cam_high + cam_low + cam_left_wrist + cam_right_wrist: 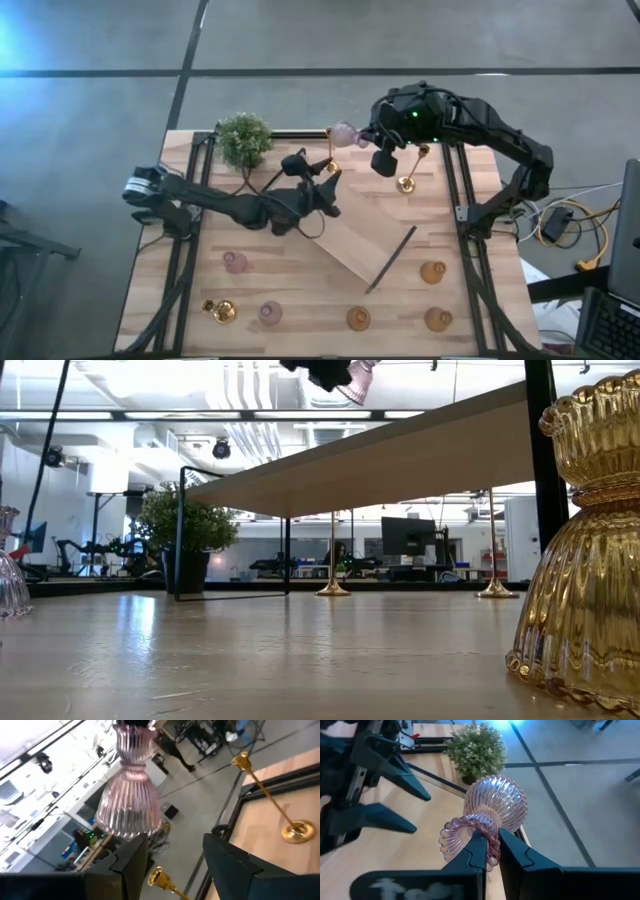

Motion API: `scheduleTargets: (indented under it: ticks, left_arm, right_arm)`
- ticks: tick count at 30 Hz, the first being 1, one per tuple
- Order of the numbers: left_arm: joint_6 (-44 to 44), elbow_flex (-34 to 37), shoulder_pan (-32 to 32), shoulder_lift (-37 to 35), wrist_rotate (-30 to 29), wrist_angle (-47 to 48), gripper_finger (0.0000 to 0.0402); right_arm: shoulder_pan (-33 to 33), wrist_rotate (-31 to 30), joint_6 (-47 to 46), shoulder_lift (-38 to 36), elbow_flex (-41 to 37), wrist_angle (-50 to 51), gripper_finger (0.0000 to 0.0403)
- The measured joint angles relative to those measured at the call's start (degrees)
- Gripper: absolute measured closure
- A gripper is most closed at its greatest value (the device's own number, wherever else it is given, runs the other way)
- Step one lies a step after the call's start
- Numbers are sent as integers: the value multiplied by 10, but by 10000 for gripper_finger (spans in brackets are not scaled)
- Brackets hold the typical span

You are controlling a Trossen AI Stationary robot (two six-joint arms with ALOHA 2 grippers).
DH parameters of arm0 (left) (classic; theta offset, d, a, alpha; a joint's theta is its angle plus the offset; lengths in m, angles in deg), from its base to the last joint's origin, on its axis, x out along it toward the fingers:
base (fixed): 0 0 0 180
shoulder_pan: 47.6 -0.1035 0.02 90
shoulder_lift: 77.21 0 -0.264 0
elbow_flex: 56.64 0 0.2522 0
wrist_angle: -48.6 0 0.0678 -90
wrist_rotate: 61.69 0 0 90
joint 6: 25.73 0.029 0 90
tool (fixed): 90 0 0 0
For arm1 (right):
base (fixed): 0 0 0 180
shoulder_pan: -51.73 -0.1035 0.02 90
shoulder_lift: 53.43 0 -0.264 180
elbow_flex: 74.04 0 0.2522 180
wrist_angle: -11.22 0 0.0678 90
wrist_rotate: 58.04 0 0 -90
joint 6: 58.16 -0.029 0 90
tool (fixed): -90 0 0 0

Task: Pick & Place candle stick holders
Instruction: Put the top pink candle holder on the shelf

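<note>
- Table (300, 270), one, light wood, under both arms.
- Shelf (365, 235), one, long pale wood with black legs, tilted, just below the left gripper.
- Potted plant (243, 138), one, at the far edge, beside the left arm.
- Right gripper (492, 851), fingers pinching the rim of one pink glass holder (490, 812), lifted above the far edge.
- Left gripper (330, 190), fingers spread, holding nothing, near that pink holder.
- Gold stemmed holders: two upright, one (331, 160) between the grippers, one (407, 180) just beside the right gripper; a squat gold one (222, 311) well away at the near edge.
- Pink holders on table: two (235, 262) (270, 312).
- Amber holders: three (432, 271) (358, 319) (438, 319).
</note>
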Motion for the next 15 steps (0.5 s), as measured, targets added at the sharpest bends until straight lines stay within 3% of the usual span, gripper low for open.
scheduleTargets:
  ticks: [7,15]
  left_arm:
    - [47,-35,-6,20,-13,-5,204]
    - [65,-38,-29,13,15,-43,204]
  right_arm:
    - [-6,1,-10,10,-1,-2,385]
    - [-23,1,-10,15,-1,-18,385]
